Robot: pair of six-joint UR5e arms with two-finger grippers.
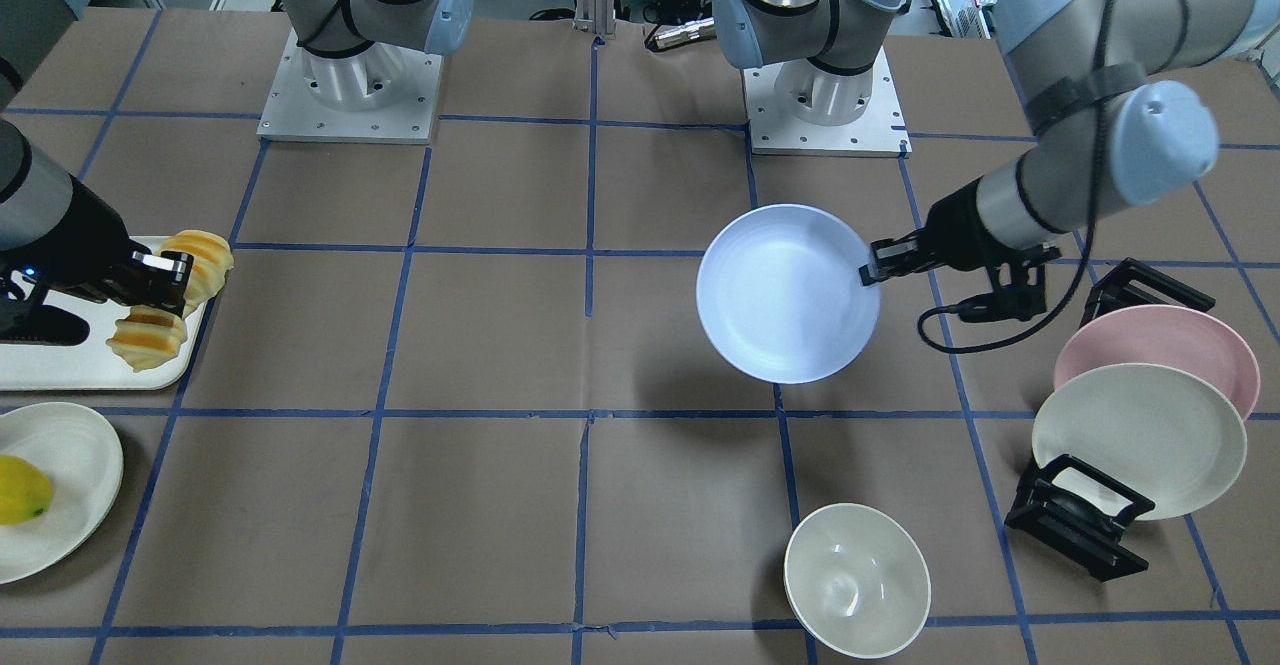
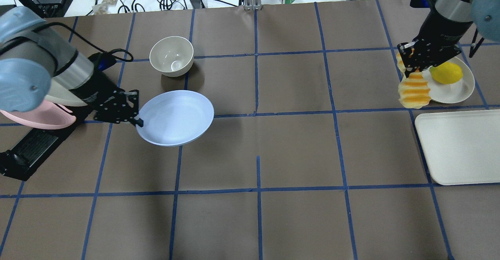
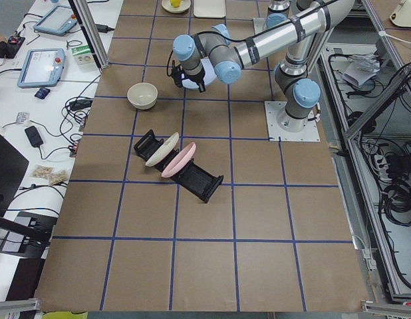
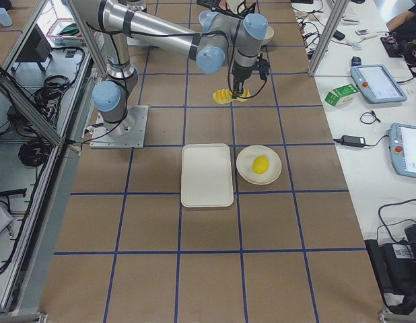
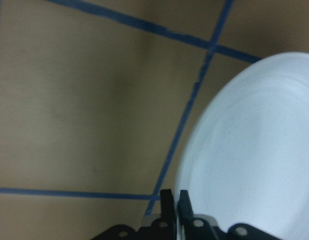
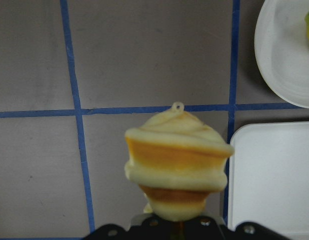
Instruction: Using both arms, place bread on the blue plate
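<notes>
Brown table (image 2: 297,150) gridded with blue tape, with two robot arms each holding an object above it.
The left gripper (image 2: 135,120) has its jaws nearly closed on the rim of the blue plate (image 2: 175,117), holding it raised and tilted on the robot's left side. The right gripper (image 2: 409,67) is clamped around the middle of the bread (image 2: 415,91), lifted near a cream tray (image 2: 461,146) and a white plate (image 2: 449,94) carrying a yellow fruit (image 2: 446,73). Bread and blue plate are well apart.

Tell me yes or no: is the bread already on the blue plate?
No, the bread hangs in the right arm's jaws, far across the table from the blue plate held at its rim by the left arm's jaws.
</notes>
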